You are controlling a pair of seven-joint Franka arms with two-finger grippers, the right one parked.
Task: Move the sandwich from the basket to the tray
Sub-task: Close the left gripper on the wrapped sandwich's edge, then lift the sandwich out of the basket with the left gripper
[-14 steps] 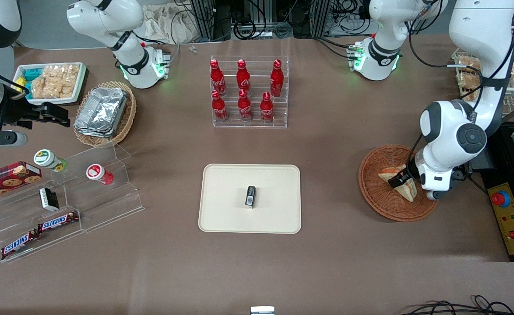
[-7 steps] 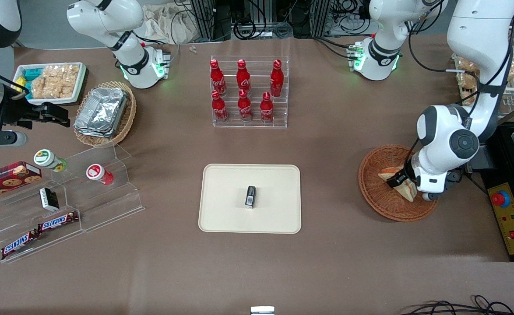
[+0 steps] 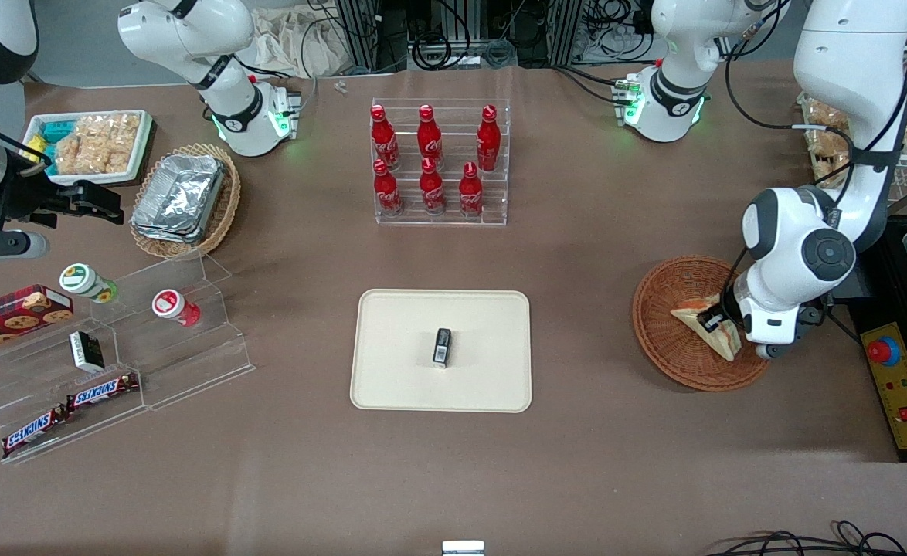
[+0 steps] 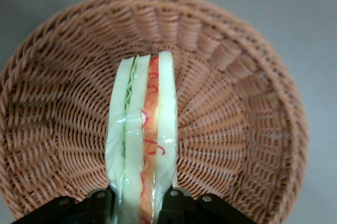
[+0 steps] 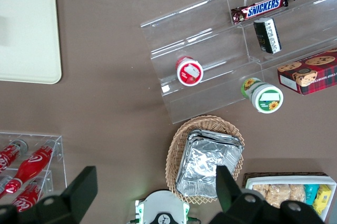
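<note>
While over the basket (image 3: 674, 351), the gripper (image 4: 141, 206) clamps the sandwich (image 4: 143, 145).

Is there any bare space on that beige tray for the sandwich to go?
Yes. The tray holds only a small black object at its middle; bare patches border it toward each arm's end. The gripper is shut on the sandwich over the basket.

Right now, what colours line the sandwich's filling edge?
Red-orange and green between pale bread, clearest in the left wrist view; the gripper clamps it.
</note>
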